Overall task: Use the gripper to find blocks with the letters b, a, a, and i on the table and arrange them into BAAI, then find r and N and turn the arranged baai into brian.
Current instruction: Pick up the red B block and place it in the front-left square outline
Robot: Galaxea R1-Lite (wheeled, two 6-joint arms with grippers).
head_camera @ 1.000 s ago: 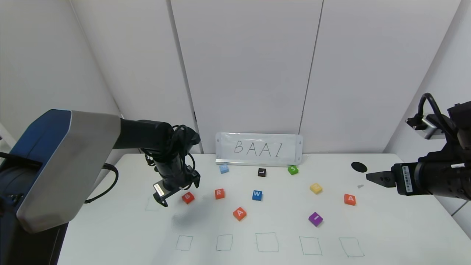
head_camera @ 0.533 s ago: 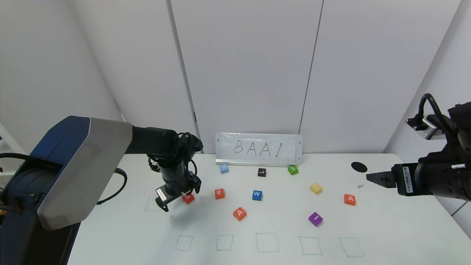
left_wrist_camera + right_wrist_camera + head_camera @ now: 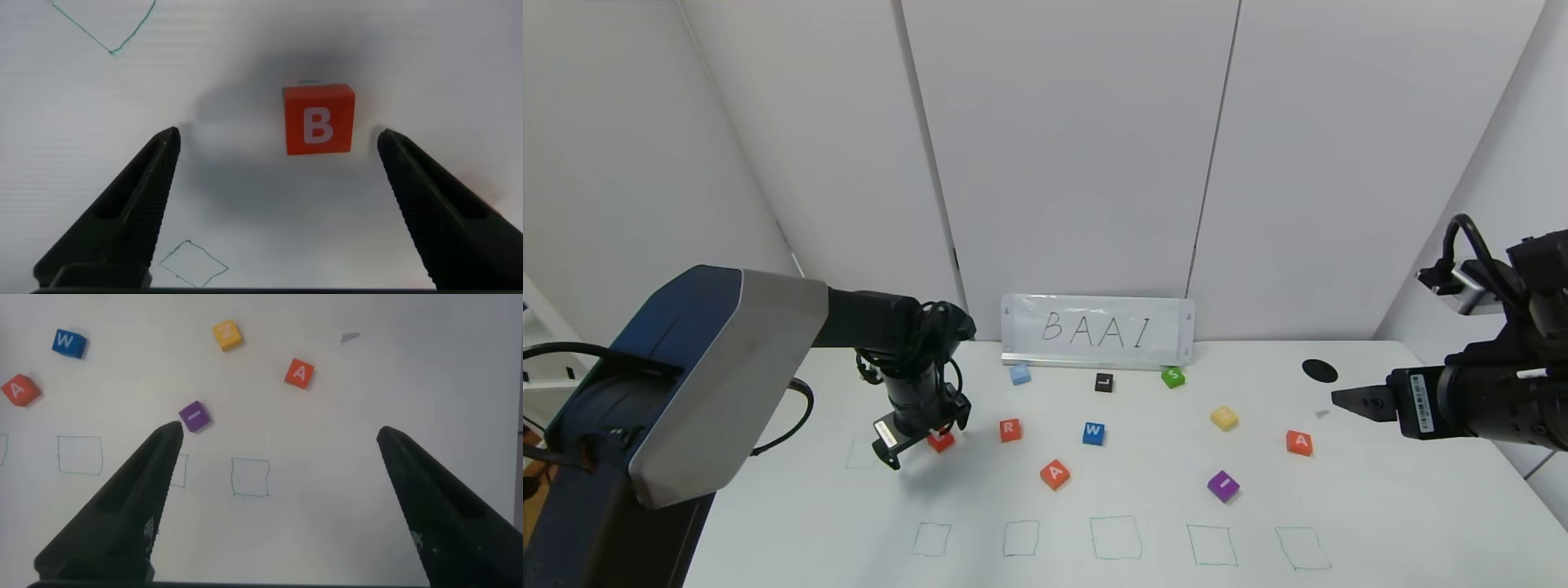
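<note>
1. Since the earlier frame the left claw (image 3: 915, 437) had come lower and slightly rightward over the B block (image 3: 942, 441), and the right claw (image 3: 1347, 400) had shifted a little lower at the right edge.
2. At the left of the bench (image 3: 792, 523), the left claw hung directly over the B block (image 3: 319, 119), its fingers (image 3: 135, 192) spread wide apart with the cube between them, nearer one finger and touching neither.
3. Next came r (image 3: 1010, 429), just right of the B block, then an A block (image 3: 1054, 474) nearer the robot and a blue W block (image 3: 1094, 433).
4. Behind these stood a pale blue block (image 3: 1019, 375), a black L block (image 3: 1103, 382), a green S block (image 3: 1173, 377) and the BAAI sign (image 3: 1098, 330).
5. Further right sat a yellow block (image 3: 1223, 418), the purple I block (image 3: 1223, 486) and the second A block (image 3: 1298, 443).
6. The right claw (image 3: 278, 437) hovered above the bench's right side, fingers wide apart and empty.
7. Five green squares (image 3: 1116, 537) lined the near edge.
</note>
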